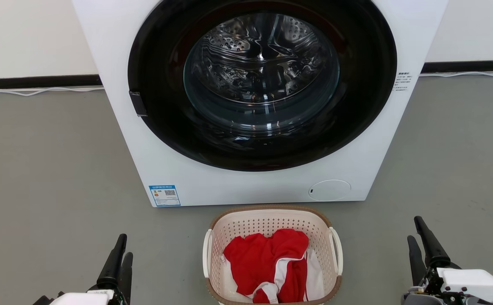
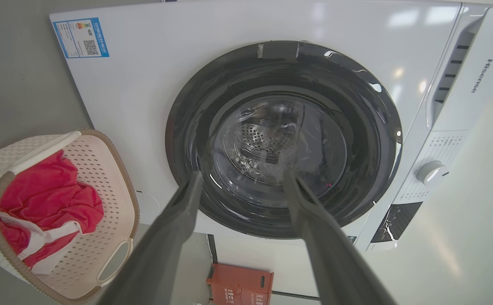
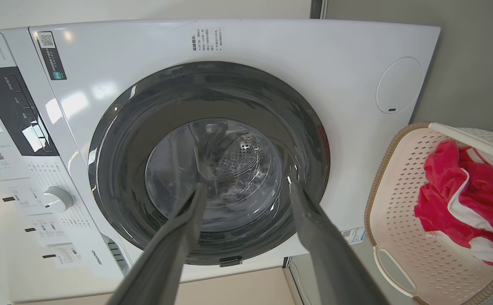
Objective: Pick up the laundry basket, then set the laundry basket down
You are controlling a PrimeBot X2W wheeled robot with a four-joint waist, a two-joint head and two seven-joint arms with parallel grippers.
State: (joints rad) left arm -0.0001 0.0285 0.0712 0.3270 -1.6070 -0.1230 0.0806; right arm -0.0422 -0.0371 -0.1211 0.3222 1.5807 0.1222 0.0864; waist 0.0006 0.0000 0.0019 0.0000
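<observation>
The laundry basket [image 1: 267, 222] sat on the floor [image 1: 51, 169] between the left end effector [image 1: 126, 246] and right end effector [image 1: 414, 228], both spread open, empty.

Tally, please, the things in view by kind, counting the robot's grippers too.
Washing machine: 1
Laundry basket: 1
Red-and-white clothing heap: 1
Grippers: 2 (left gripper, right gripper)
Total: 5

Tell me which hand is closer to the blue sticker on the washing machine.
Left. The left hand is just below and left of the sticker; the right hand is far off to its right, beyond the basket.
</observation>
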